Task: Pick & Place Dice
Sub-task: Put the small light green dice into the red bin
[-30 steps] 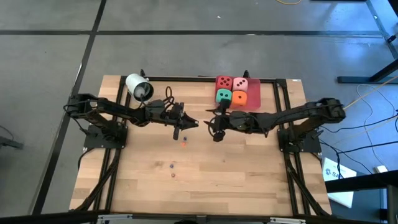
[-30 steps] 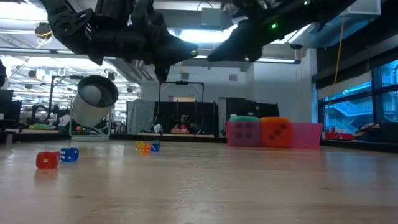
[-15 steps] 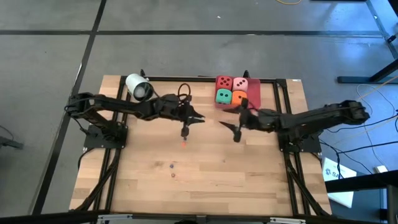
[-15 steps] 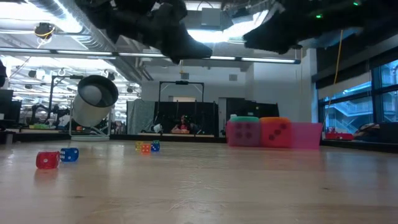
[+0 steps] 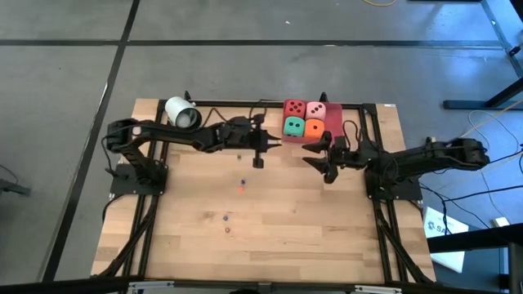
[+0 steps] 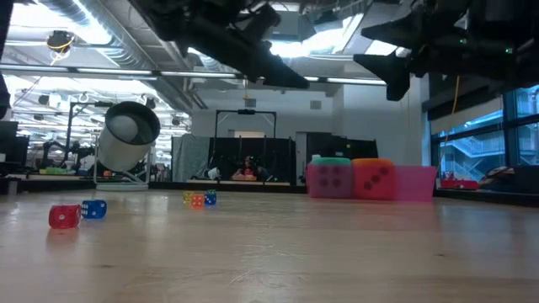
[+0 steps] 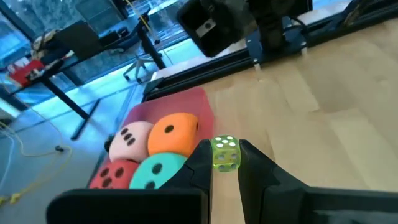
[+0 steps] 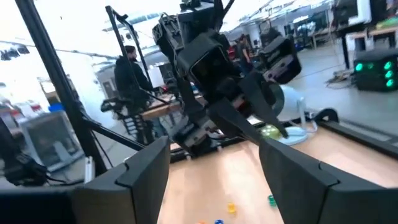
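Observation:
Four soft cubes with dark pips, red (image 5: 294, 109), pink (image 5: 315, 110), green (image 5: 293, 126) and orange (image 5: 315, 127), sit in a block on the flat red tray (image 5: 333, 129) at the far right. My left gripper (image 5: 259, 155) hangs above the table just left of the tray, shut on a small clear yellow-green die (image 7: 225, 153). My right gripper (image 5: 327, 167) is open and empty in the air near the tray's near edge. The cubes also show ahead of the left gripper in the left wrist view (image 7: 174, 132). My left gripper pinches the small yellow-green die by two opposite faces (image 7: 225, 163) between its two fingertips. The fingers come from the table's left, slanting down. The die is lifted clear of the table, short of the tray.
A white cylinder (image 5: 181, 113) stands tilted at the far left. Several tiny dice lie loose on the wood: a red one (image 5: 242, 189), two near the middle (image 5: 226, 216), and in the low view a red (image 6: 64, 216) and a blue one (image 6: 94, 209).
My left gripper has moved toward the table's right and far edges, nearer the tray. My right gripper has drawn back toward the table's right edge, away from the table's middle.

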Motion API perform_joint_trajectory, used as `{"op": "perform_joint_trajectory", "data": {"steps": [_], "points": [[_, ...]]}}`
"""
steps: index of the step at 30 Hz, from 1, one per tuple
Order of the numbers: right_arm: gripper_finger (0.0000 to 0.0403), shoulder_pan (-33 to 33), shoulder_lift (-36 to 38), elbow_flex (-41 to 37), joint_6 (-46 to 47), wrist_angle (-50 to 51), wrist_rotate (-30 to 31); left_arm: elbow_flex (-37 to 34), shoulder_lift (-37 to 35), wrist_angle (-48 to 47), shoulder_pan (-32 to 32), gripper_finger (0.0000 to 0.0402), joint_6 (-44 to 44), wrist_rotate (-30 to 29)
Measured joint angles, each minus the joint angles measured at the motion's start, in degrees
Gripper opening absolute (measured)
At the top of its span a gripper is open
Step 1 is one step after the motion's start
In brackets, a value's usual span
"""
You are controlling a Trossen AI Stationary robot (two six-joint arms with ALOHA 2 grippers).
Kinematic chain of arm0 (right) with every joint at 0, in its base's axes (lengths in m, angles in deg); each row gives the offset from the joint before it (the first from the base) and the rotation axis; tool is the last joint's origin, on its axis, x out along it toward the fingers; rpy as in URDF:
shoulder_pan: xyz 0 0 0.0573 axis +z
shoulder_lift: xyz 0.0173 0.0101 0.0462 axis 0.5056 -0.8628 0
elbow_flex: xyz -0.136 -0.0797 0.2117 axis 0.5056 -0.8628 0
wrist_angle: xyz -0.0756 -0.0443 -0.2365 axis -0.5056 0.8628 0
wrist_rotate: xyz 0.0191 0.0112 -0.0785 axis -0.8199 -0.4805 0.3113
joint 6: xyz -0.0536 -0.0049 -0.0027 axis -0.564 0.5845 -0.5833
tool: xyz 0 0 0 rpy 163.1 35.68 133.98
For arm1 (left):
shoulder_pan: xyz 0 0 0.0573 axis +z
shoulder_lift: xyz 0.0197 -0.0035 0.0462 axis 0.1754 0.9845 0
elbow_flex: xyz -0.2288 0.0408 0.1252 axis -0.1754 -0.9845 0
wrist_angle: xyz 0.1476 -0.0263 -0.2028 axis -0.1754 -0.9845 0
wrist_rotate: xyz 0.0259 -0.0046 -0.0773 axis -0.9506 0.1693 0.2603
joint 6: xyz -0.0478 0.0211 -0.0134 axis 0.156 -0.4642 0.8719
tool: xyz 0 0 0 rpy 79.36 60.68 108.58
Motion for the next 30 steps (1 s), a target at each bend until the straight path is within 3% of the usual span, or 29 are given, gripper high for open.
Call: {"op": "perform_joint_trajectory", "data": {"steps": [5,15,20,30], "points": [[0.0246,-4.65,-0.77,-0.18,5.69,0.79,-3.93,5.27,4.67,-0.73,-0.17,0.0029,-3.64,0.05],[0.0246,-14.69,-7.48,-0.2,12.94,-4.3,-14.83,10.21,5.81,-3.17,-1.89,0.0029,-10.98,-0.09],[0.0246,-16.53,-10.71,-0.17,16.6,-13.88,-19.44,10.22,5.81,-3.17,-2.66,0.0029,-12.49,-0.13],[0.0246,-16.96,-20.64,3.23,21.24,-20.55,-24.83,10.22,5.81,-2.34,-3.99,0.0029,-17.47,-2.43]]}}
